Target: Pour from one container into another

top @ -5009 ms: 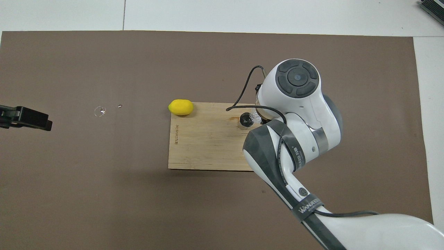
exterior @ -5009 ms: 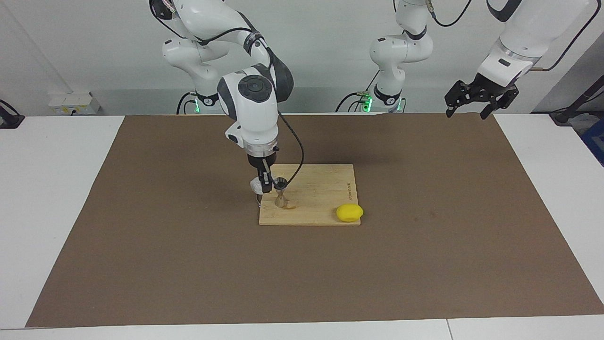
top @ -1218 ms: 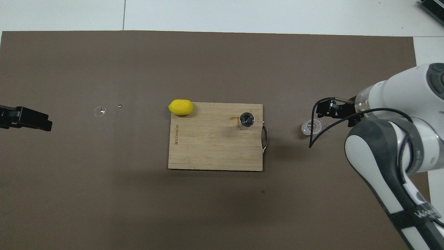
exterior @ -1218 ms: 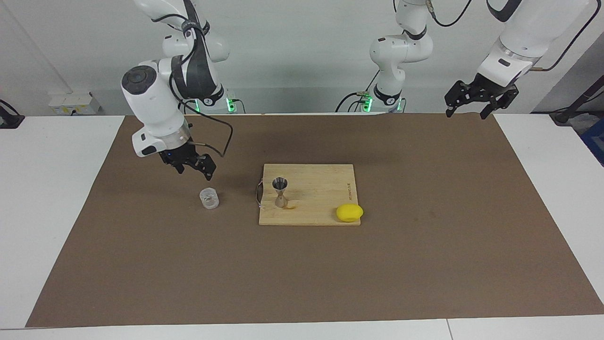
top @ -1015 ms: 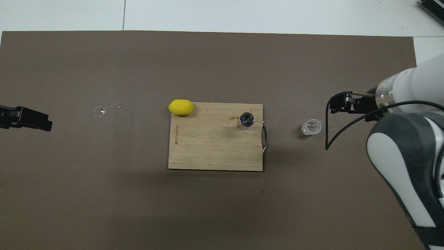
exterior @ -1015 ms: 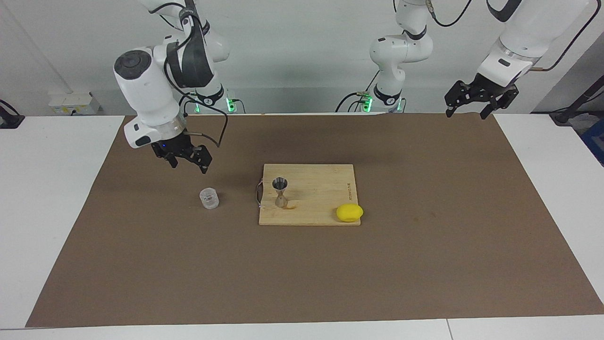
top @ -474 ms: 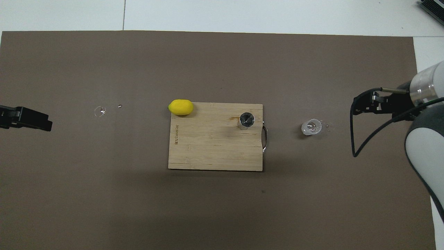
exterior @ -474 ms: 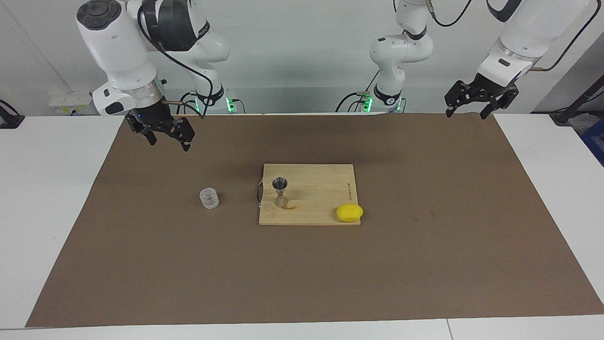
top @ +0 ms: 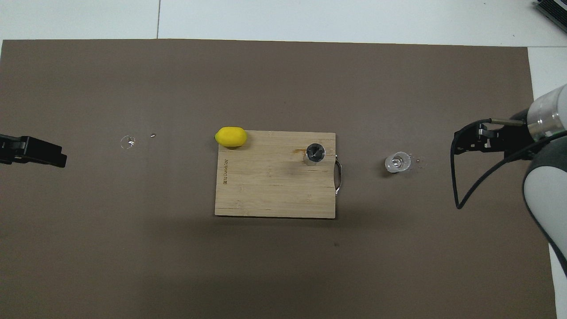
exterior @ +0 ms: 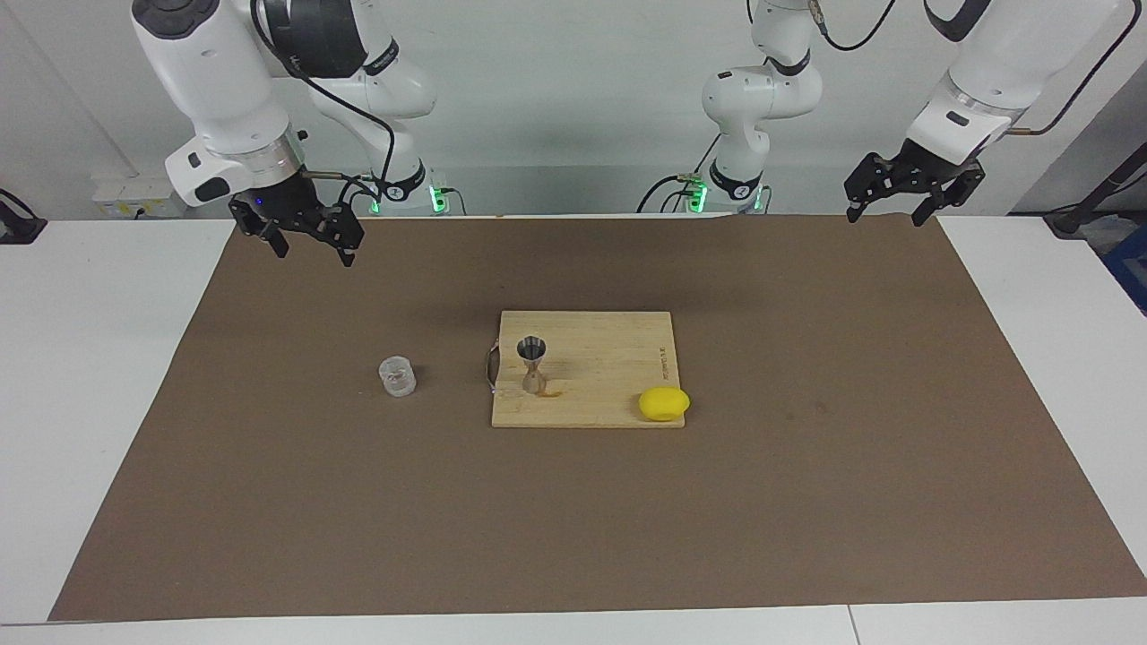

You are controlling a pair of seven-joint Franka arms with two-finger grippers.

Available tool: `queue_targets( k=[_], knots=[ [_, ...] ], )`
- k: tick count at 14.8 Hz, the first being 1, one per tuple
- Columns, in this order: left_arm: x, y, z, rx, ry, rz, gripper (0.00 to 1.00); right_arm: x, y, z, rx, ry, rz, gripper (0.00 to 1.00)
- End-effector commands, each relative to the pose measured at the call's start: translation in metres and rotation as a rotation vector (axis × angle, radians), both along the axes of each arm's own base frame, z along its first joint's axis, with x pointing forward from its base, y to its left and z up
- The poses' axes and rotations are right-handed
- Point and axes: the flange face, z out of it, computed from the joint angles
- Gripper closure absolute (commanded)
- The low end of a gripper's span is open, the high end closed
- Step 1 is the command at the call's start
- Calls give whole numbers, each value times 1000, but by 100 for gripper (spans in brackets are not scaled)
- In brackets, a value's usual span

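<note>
Facing view, in order across the frame. The right arm's black two-finger gripper (exterior: 307,244) hangs with its jaws spread and nothing between them, raised over the brown mat (exterior: 269,502) at the right arm's end of the table, about midway between the mat's front and back edges. The small clear ribbed glass cup (exterior: 397,375) stands upright on the mat, well apart from this gripper and untouched by it; the gripper is not over the cup. Beside the cup, toward the table's middle, lies the rectangular bamboo cutting board (exterior: 609,358), its metal handle on the side facing the cup. On the board, near that handle, stands the shiny steel hourglass-shaped jigger (exterior: 532,363), upright with its mouth up. A yellow lemon (exterior: 664,404) rests at the board's corner farther from the robots, toward the left arm's end. The left arm waits: its black gripper (exterior: 901,193), jaws parted and empty, is raised over the mat at its own end of the table, about midway between front and back.
</note>
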Motion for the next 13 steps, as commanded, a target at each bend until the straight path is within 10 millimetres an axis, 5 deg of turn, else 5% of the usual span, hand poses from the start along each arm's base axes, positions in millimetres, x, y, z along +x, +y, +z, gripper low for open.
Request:
queue_targets(
  k=[1, 13],
  knots=[
    [-5, 2, 3, -10, 4, -7, 0, -3, -3, 2, 2, 6, 49, 0],
    [-5, 2, 3, -10, 4, -6, 0, -2, -2, 3, 6, -3, 54, 0]
  ],
)
